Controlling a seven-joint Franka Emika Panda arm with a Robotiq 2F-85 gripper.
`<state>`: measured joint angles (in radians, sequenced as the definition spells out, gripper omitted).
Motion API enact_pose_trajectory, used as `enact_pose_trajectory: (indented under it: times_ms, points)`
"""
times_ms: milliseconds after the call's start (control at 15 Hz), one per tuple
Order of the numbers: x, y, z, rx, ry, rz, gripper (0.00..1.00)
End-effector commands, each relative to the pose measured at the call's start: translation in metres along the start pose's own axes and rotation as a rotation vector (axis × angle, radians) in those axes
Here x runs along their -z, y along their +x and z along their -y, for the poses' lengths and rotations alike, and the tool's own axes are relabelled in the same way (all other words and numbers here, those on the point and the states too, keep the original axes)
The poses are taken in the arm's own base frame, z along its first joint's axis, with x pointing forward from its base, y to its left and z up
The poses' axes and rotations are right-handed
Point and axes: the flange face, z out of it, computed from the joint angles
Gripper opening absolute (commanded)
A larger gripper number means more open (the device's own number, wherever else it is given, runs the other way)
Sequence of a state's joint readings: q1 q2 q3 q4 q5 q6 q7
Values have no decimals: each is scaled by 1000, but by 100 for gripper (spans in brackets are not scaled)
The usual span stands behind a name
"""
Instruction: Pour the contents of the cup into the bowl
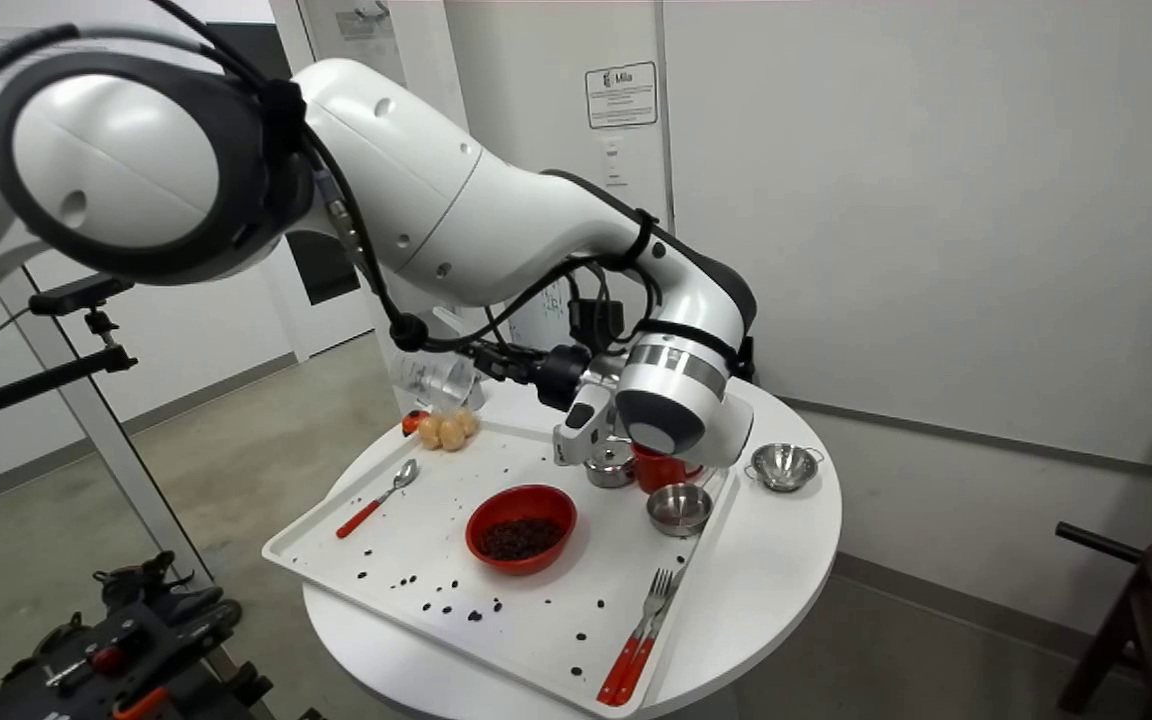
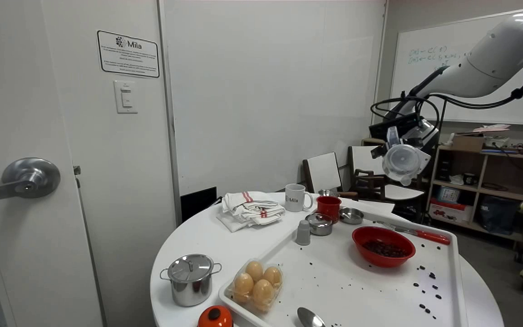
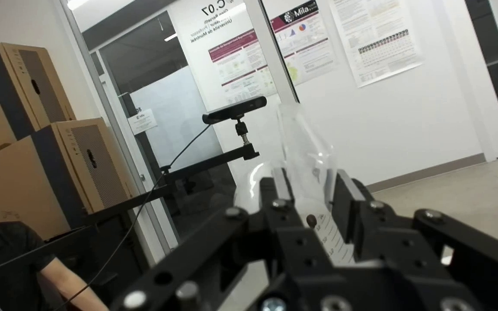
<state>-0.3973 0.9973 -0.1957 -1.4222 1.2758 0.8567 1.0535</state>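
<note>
Stacked cardboard boxes (image 3: 24,168) stand at the left of your wrist view, posters (image 3: 374,39) hang behind, and a person (image 3: 9,242) in a dark top is partly visible at lower left. Your claw (image 3: 311,190) is clamped on the clear cup (image 3: 309,164), its plastic showing between the two fingers; printed marks and one dark bean (image 3: 311,221) are visible at the cup's lower part. In an exterior view, the round white worktop (image 1: 776,575) carries a white tray (image 1: 616,565); on it the red bowl (image 1: 521,501) stands upright, holding dark beans (image 1: 521,540), with others scattered on the tray. You hold the cup raised and tipped sideways, apart from the bowl, appearing above the eggs (image 1: 451,433) from this angle; its contents cannot be made out here. A red mug (image 1: 656,472) and a small lidded metal pot (image 1: 610,465) stand beside each other toward the far edge. Folded towels (image 2: 252,209) and a white mug (image 2: 294,198) sit on the worktop in an exterior view, where the cup is held well above the bowl, a round end toward the camera; whether mouth or base, you cannot tell. A taller lidded pot (image 2: 192,288) stands just off the tray.
</note>
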Motion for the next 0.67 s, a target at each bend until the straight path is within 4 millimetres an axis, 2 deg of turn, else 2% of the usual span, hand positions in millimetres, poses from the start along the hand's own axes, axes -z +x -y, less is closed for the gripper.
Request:
enact_pose_trajectory:
  times_ms: [0, 333, 600]
  points:
    - [-6, -8, 13, -40, 74, -104, 11]
    - [-29, -14, 36, -55, 217, -331, 11]
    - [-67, -35, 48, -53, 283, -538, 11]
